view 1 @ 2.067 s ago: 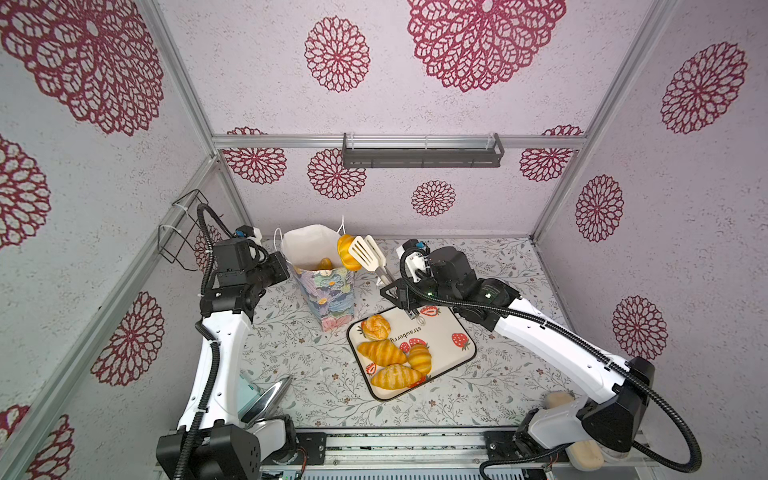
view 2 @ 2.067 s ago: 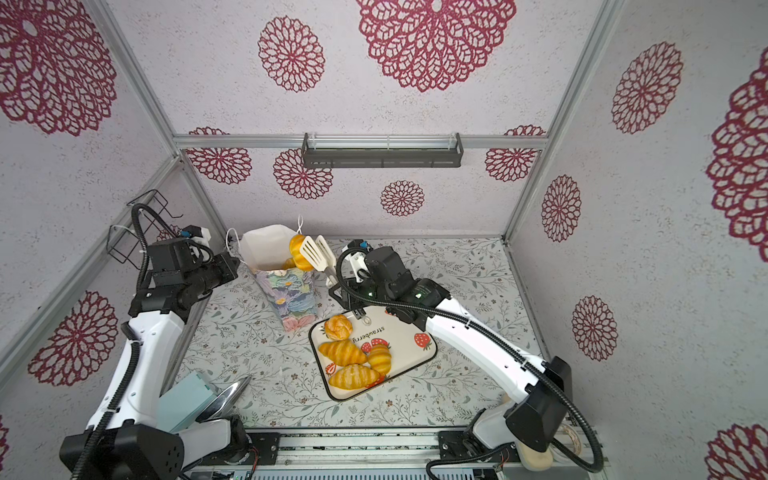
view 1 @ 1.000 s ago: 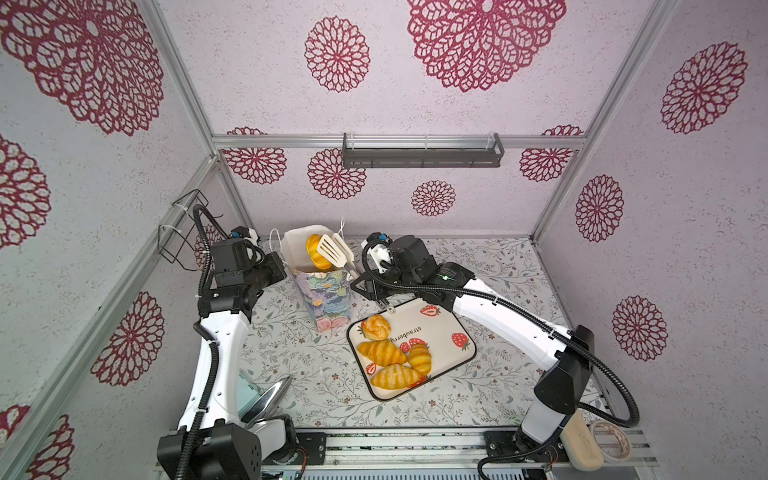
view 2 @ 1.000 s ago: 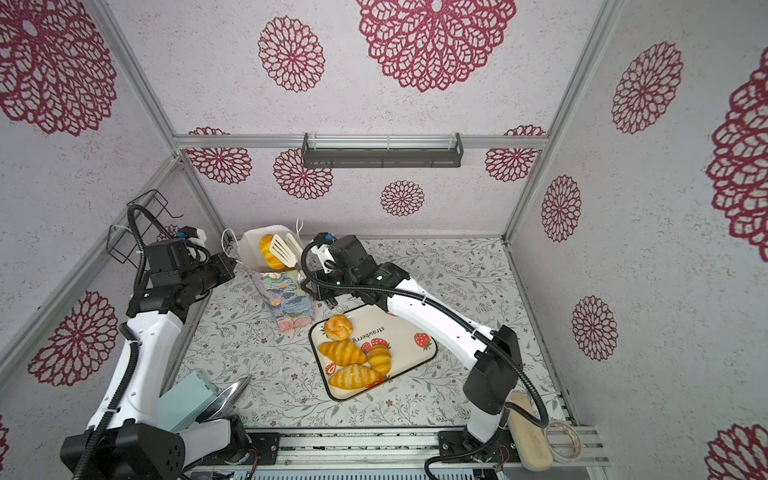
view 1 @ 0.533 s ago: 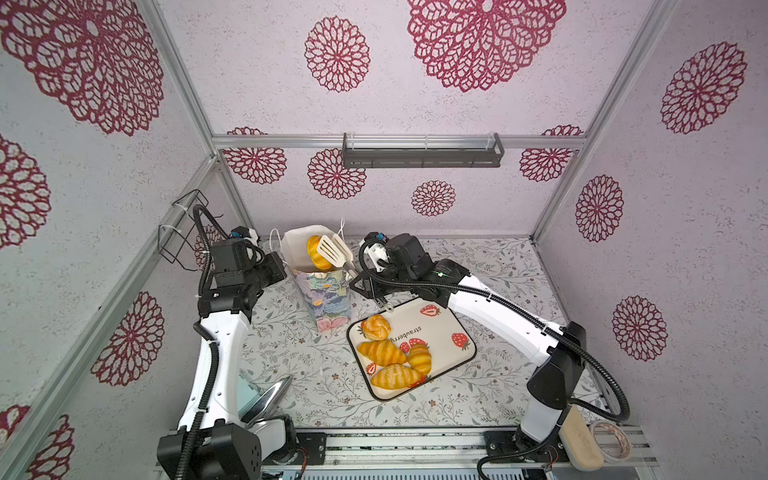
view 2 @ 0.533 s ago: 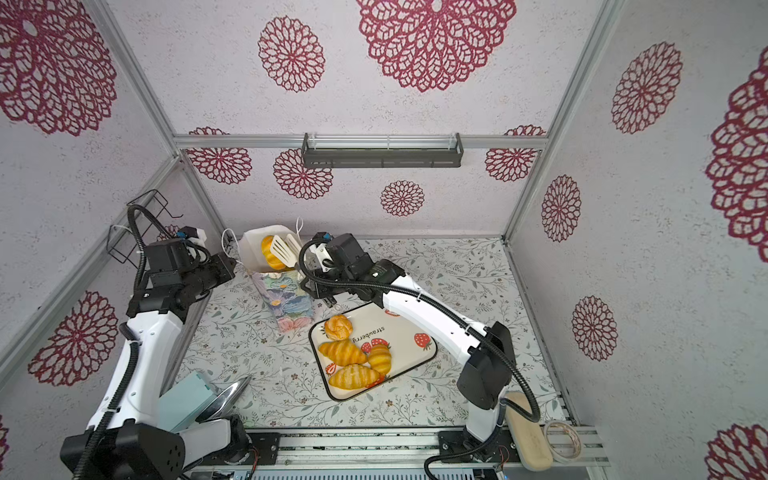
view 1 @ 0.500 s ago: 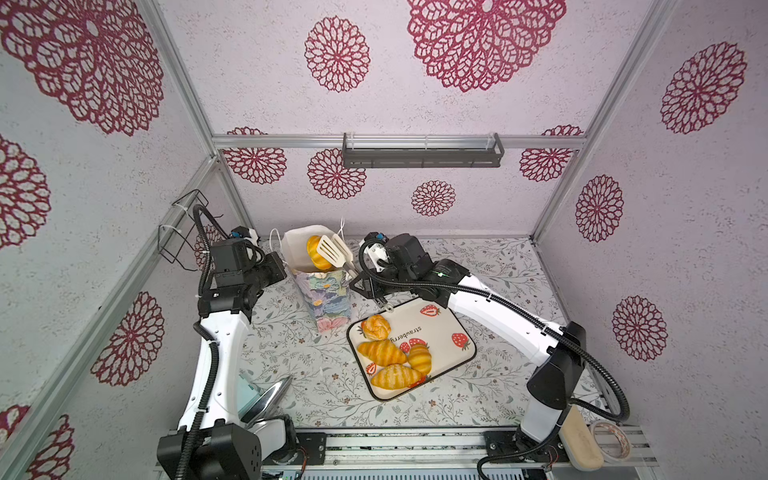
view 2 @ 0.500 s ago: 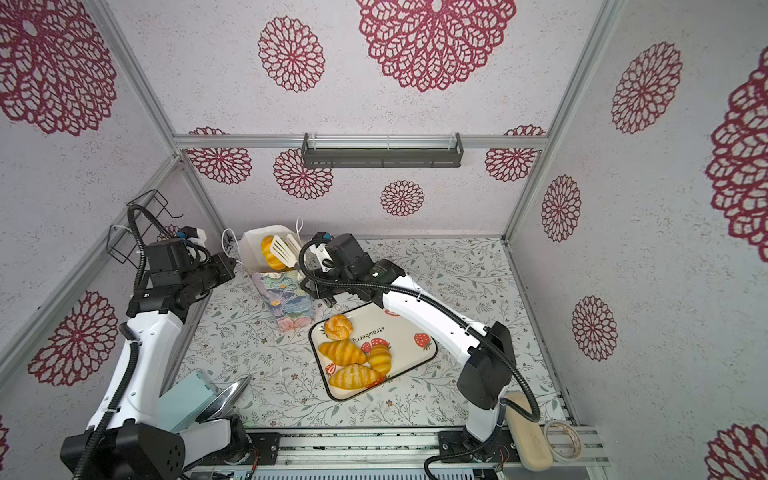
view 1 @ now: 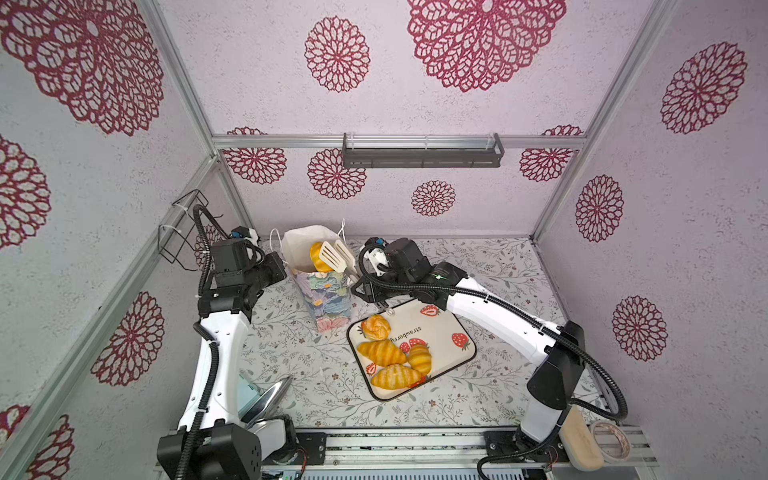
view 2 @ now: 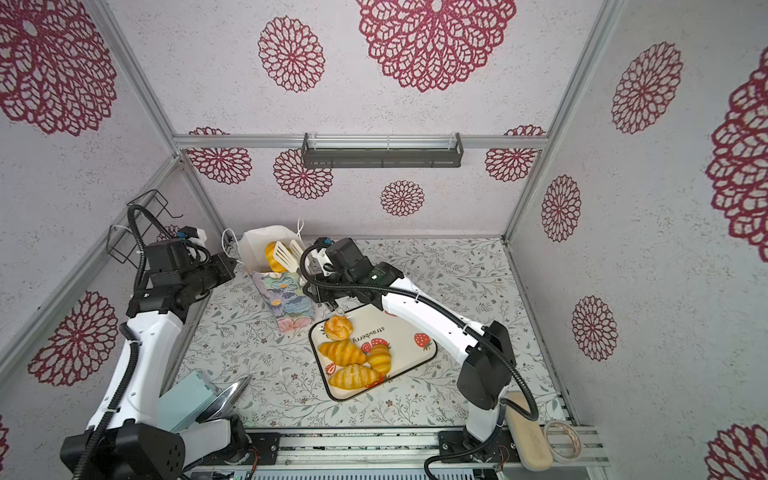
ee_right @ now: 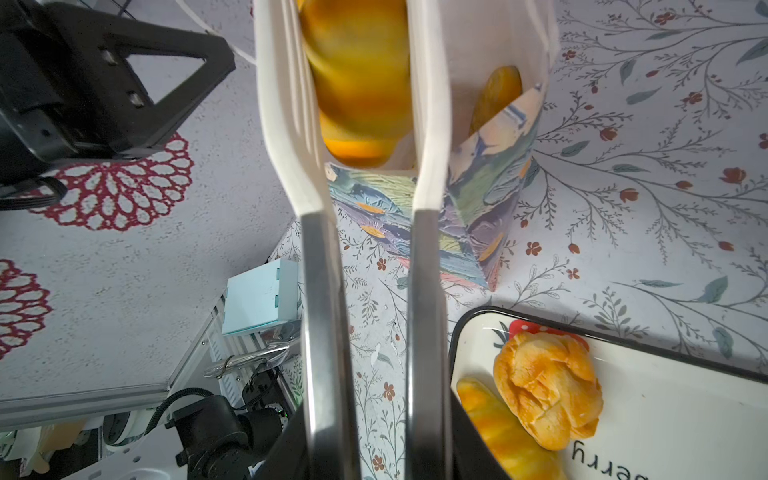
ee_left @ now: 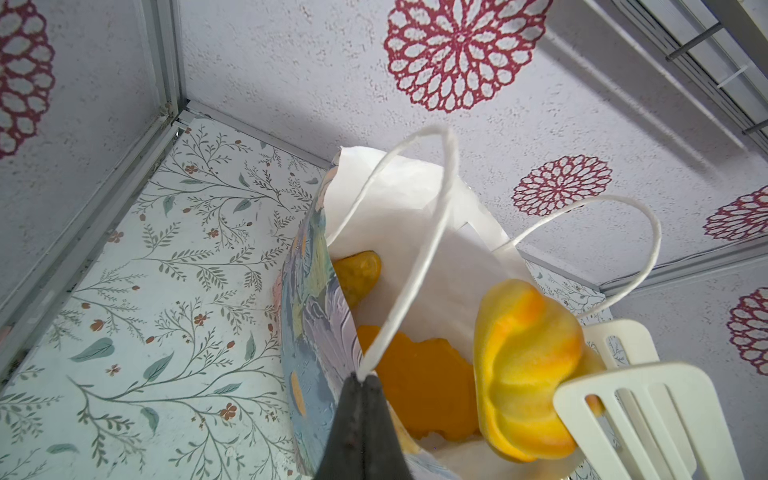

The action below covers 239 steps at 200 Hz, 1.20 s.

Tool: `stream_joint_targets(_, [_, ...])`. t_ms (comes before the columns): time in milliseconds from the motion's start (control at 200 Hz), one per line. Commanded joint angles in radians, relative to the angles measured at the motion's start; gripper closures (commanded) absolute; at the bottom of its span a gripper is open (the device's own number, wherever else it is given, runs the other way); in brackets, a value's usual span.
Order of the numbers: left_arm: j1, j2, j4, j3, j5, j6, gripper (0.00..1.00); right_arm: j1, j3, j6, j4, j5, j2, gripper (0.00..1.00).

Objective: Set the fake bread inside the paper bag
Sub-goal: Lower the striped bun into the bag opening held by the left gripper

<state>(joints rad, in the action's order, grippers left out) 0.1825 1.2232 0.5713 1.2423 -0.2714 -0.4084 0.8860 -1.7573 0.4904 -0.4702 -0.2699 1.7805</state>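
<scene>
Four glossy golden pieces of fake bread lay on the strawberry tray: three ridged croissants and a knotted bun. A fifth, a plump yellow-orange roll, sat between the white slotted blades of the tongs, over the open mouth of the paper bag standing at the tray's 10 o'clock. More pastries showed inside. The right gripper clasped the tongs' metal arms, its arm stretched low toward 10 o'clock. The left gripper, clenched tight, pinched the bag's cord handle, forearm upright and wrist bent toward 3 o'clock.
</scene>
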Motion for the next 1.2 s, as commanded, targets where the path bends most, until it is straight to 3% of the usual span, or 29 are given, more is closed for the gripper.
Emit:
stream_joint_targets(0, [0.007,-0.011,-0.003,-0.014,-0.004,-0.003,1.00,-0.006,-0.007,-0.006,0.044,0.007,-0.055,0.61])
stream_joint_targets(375, [0.007,-0.008,-0.003,-0.014,-0.007,-0.006,1.00,-0.006,-0.016,-0.007,0.038,0.011,-0.058,0.55])
stream_joint_targets(1191, [0.007,-0.012,-0.001,-0.014,-0.001,-0.003,1.00,-0.006,-0.028,-0.012,0.035,0.028,-0.073,0.51])
